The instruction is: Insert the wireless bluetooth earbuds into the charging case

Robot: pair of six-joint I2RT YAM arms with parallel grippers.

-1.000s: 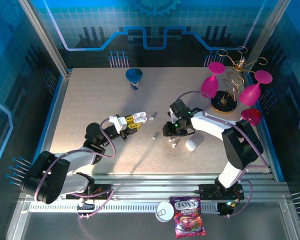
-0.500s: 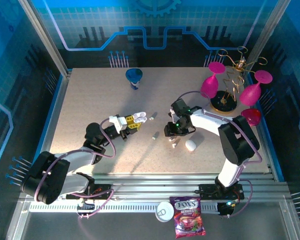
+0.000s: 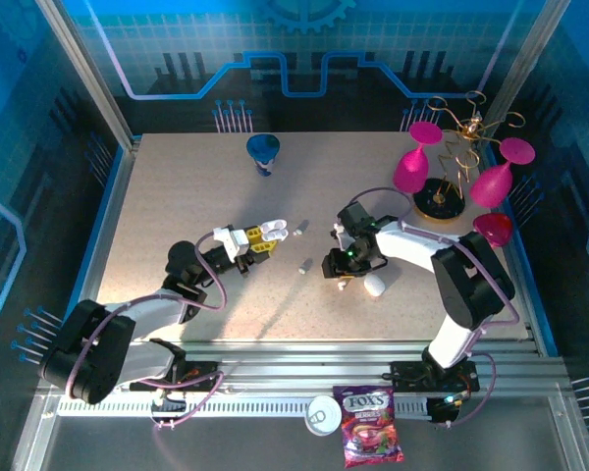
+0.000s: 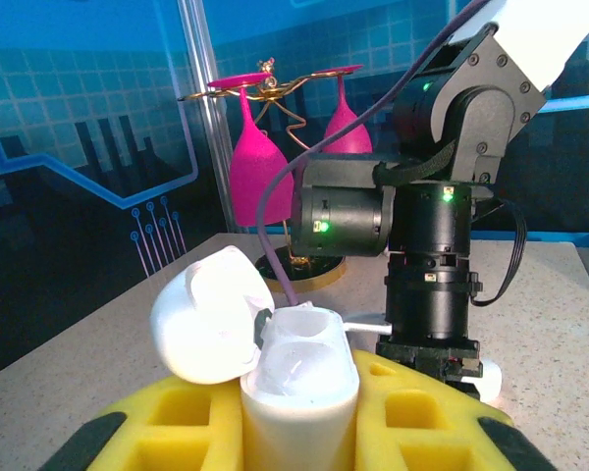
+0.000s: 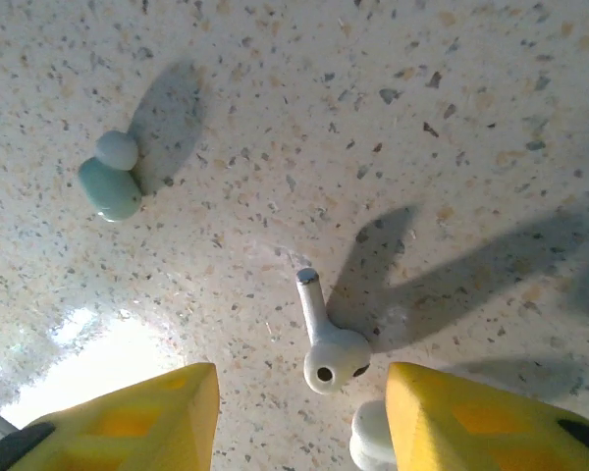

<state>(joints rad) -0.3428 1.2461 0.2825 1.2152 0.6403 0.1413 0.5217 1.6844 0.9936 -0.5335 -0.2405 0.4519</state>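
Right end effector (image 5: 299, 417) released, yellow fingers (image 5: 128, 412) spread either side of one earbud (image 5: 324, 339) lying flat on the tabletop (image 5: 452, 118). Lower centre of the wrist view, stem pointing up-frame. Second earbud (image 5: 112, 177) at the bottom edge, close by. Left end effector (image 4: 299, 427) clenched on the charging case (image 4: 299, 378), lid (image 4: 211, 314) flipped open, centre-left of the overhead view. Earbud probably featherweight, rigid, glossy, slippery. Best pinched across the bulbous head, gently, lest it squirt out.

A blue funnel (image 3: 263, 148) stands far back (pink glasses (image 3: 412, 169) hang on a gold rack (image 3: 442, 201)).
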